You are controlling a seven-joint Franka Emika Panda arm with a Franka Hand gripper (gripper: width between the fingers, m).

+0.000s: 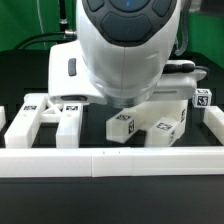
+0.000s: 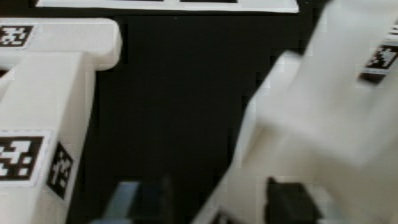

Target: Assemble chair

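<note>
I saw the long rail (image 1: 110,160) lying across the table (image 1: 110,205), nearest the camera. Behind it, on the exterior view's left, sat one big chair part. A chair part with two short legs (image 1: 125,125) lay in the middle, under the arm (image 1: 130,50). A post (image 1: 203,100) stood on the exterior view's right. In the wrist view, the marker board (image 2: 169,5) lay past the parts.

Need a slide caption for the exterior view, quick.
Robot arm bent low over tagged white chair pieces on a black table, long white rail in the foreground.
</note>
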